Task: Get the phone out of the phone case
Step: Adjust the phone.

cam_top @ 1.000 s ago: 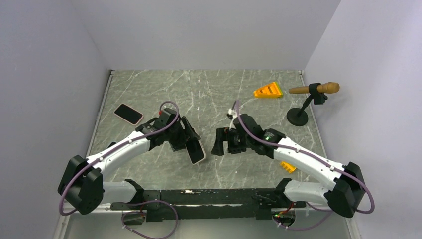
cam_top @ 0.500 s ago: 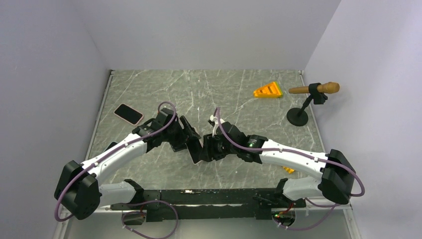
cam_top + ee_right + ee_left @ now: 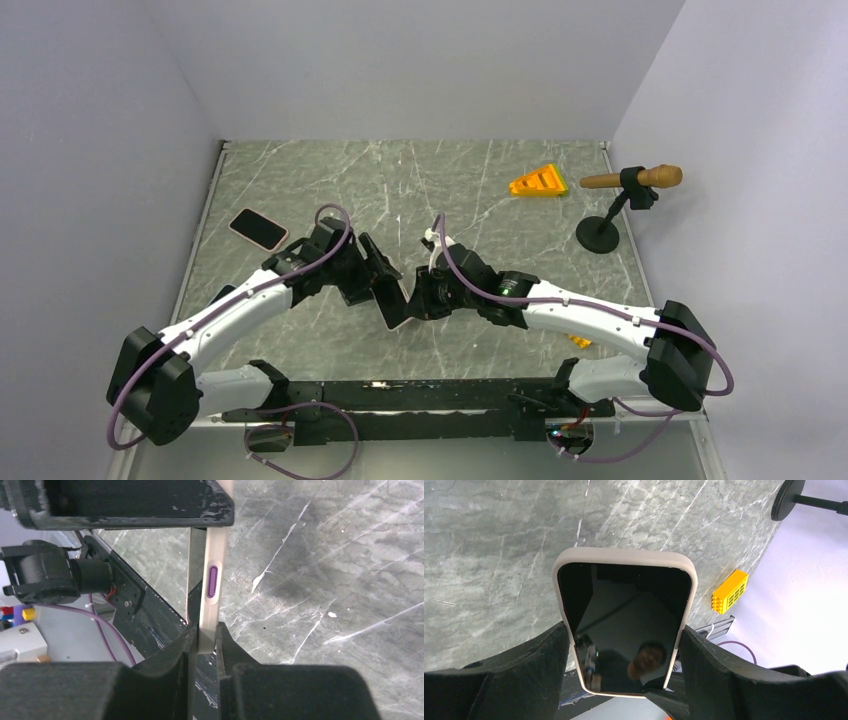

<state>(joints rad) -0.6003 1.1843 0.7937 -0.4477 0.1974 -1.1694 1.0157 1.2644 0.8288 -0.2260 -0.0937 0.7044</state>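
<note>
Between the left jaws, gripped across its width, sits the phone [image 3: 624,620], its dark screen facing the left wrist camera. The cream phone case [image 3: 624,556] wraps its edge on every side we can see. Those left jaws stand wide, one finger [image 3: 531,655] pressed to each long side of the case. The far end juts out beyond the tips, and the whole thing looks to be held up off the counter [image 3: 499,540].

Now the right jaws: narrow, pinched down on one end of the handset, just beside the left jaws. Their fingers [image 3: 170,672] squeeze front and back. The case's side edge and its purple button [image 3: 212,581] stand just beyond the right tips. Whether that pinch has the case lip alone or case and phone together, the right wrist view doesn't say.

From above, the two sets of jaws meet almost tip to tip, with the handset bridging them.

So where are we? Both grips are on, and that's the set-up done by my reckoning. The real work is all ahead. No corner of the case looks peeled back, no gap shows between rim and glass, and the phone sits fully seated. What's left is levering the lip off one end, working the phone free, and getting the two parts separate.

A pink-edged second phone [image 3: 258,229] lies flat on the counter, well apart from the left jaws on their outer side, and neither arm touches it.
</note>
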